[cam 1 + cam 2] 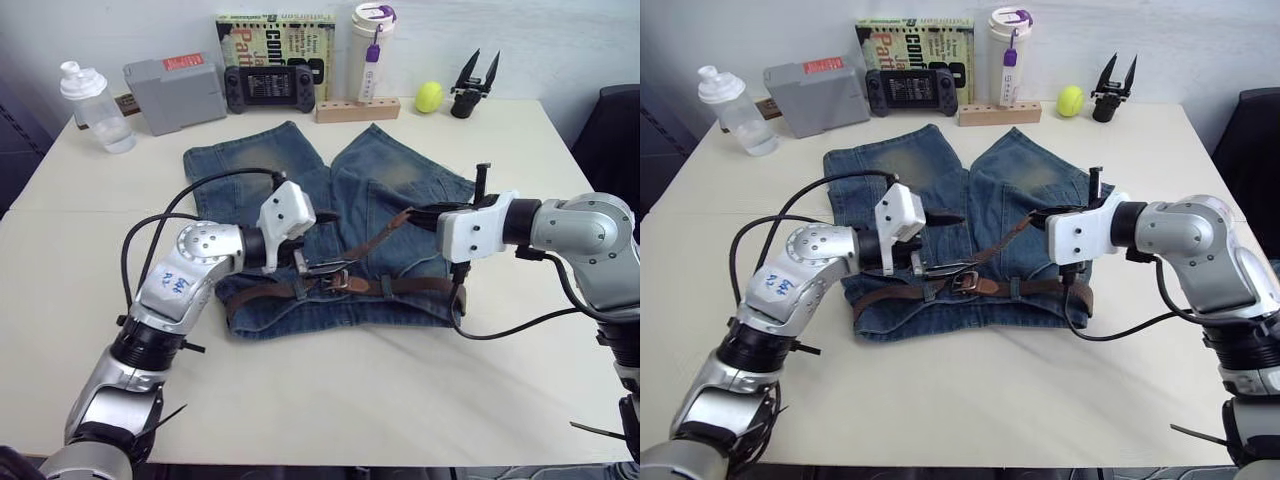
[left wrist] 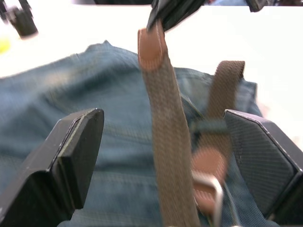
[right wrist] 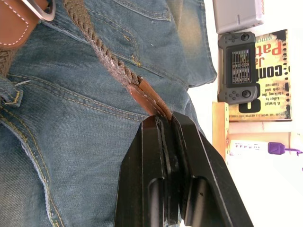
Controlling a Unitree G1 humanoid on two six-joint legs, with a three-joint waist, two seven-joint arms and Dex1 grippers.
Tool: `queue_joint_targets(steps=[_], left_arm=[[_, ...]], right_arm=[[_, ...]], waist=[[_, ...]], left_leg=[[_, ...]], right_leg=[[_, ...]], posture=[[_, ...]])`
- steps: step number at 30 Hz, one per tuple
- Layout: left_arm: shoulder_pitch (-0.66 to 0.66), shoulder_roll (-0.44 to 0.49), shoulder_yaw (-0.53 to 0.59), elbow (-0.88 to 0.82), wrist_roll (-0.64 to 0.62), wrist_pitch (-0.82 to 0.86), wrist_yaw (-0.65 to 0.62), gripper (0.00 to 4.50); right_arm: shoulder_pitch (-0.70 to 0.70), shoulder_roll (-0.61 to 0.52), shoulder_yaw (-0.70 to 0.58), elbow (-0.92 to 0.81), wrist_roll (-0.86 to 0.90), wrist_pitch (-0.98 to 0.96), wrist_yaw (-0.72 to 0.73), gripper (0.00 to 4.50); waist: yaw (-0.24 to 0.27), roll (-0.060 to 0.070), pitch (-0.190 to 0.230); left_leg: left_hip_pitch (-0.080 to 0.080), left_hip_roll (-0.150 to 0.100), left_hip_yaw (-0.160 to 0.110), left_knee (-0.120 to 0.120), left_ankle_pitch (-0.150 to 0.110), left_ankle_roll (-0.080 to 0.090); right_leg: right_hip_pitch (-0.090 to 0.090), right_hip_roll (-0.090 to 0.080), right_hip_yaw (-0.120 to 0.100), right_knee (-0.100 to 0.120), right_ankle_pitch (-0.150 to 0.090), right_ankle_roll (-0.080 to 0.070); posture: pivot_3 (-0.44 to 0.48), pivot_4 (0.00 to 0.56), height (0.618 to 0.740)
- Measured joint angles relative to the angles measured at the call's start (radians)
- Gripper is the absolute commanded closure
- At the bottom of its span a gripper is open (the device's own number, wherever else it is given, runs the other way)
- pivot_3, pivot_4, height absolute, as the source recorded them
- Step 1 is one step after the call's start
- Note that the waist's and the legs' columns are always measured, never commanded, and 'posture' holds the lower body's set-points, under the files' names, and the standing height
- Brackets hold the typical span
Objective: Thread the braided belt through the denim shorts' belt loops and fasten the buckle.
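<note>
White tabletop point(image 1: 330, 400) lies bare along the near edge, leaving open room in front of the denim shorts point(image 1: 300, 180). On their near waistband the braided belt point(image 1: 420, 285) runs through belt loops point(image 1: 385, 286) to the buckle point(image 1: 330, 268) at the middle. The left gripper point(image 2: 165, 156) hangs over the buckle, jaws wide, the strap passing between them untouched. The right gripper point(image 3: 163, 125) pinches the belt's tan tip, raised above the right leg. Along the far edge stand a clear bottle point(image 1: 95, 105), grey box point(image 1: 173, 92), game console point(image 1: 268, 88), a book reading "COM" point(image 1: 275, 40), white tumbler point(image 1: 372, 50), wooden block point(image 1: 357, 108), yellow ball point(image 1: 429, 96) and a spare black gripper point(image 1: 475, 85).
</note>
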Motion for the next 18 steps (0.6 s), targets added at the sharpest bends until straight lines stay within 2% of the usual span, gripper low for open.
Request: queue_joint_targets(steps=[6,9,16,17,18], left_arm=[[-0.02,-0.116,-0.084,0.097,0.156,-0.113,0.041,0.07],[-0.032,-0.136,-0.089,0.121,0.209,-0.147,0.058,0.85],[-0.043,-0.159,-0.045,0.161,0.221,-0.16,0.045,4.12],[-0.045,-0.158,-0.039,0.161,0.22,-0.158,0.035,4.49],[-0.045,-0.159,-0.037,0.161,0.219,-0.157,0.031,4.49]], right_arm=[[0.007,0.024,-0.007,-0.045,0.011,0.071,0.0,4.5],[0.015,0.026,-0.012,-0.066,0.018,0.095,0.0,4.5],[0.033,0.026,-0.026,-0.084,0.024,0.151,0.0,4.5],[0.034,0.026,-0.026,-0.086,0.026,0.158,0.0,4.5],[0.034,0.026,-0.026,-0.088,0.026,0.162,0.0,4.5]], waist=[[0.002,0.0,0.0],[0.0,0.0,0.0],[0.002,0.0,0.0],[0.002,0.0,0.0],[0.001,0.0,0.0]], left_leg=[[-0.002,0.0,0.0,0.0,0.0,0.001],[-0.002,0.0,0.0,0.001,0.001,0.001],[-0.002,0.0,-0.001,0.001,0.001,0.001],[-0.002,0.0,-0.001,0.001,0.001,0.001],[-0.002,0.0,-0.001,0.001,0.001,0.001]], right_leg=[[-0.001,0.001,-0.001,0.0,0.0,0.0],[-0.001,0.0,-0.001,0.001,0.0,0.0],[-0.001,0.0,-0.002,0.0,0.0,0.0],[-0.001,0.0,-0.002,0.001,0.0,0.0],[0.0,0.0,-0.003,0.001,0.0,0.0]], posture=[[0.0,0.15,0.694],[0.0,0.15,0.694],[0.0,0.15,0.694],[0.0,0.15,0.694],[0.0,0.15,0.694]])
